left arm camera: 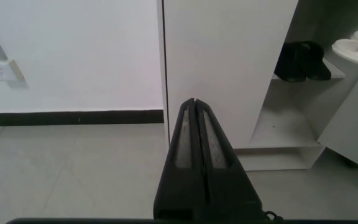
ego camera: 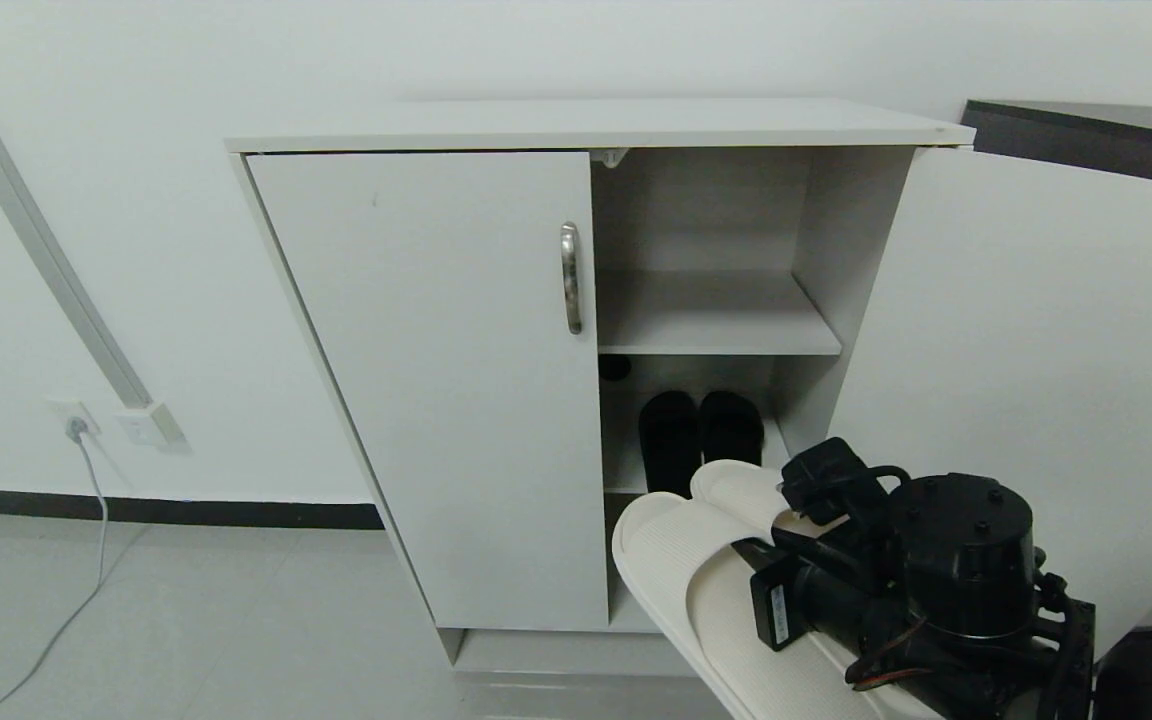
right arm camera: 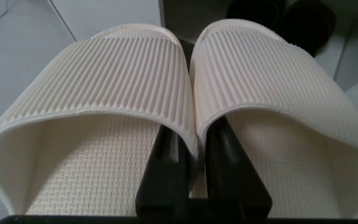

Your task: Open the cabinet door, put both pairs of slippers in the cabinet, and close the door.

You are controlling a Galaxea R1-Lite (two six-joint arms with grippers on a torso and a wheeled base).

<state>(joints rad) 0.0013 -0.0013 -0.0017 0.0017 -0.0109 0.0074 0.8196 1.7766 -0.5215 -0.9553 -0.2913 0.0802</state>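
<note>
The right gripper [right arm camera: 194,155] grasped ribbed cream foam slippers [ego camera: 681,570] near the open white wooden cabinet [ego camera: 576,125]; the left gripper [left arm camera: 194,127] was clenched, empty.

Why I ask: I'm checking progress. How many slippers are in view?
4. Two black slippers sit side by side on a cabinet shelf; the right pincer holds two white slippers before it. The shut door may hide more.

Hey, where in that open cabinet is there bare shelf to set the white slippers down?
The upper shelf is bare from the edge of the closed left door to the right wall. The bottom shelf under the black slippers also looks bare. The middle shelf has some bare space beside the black pair.
</note>
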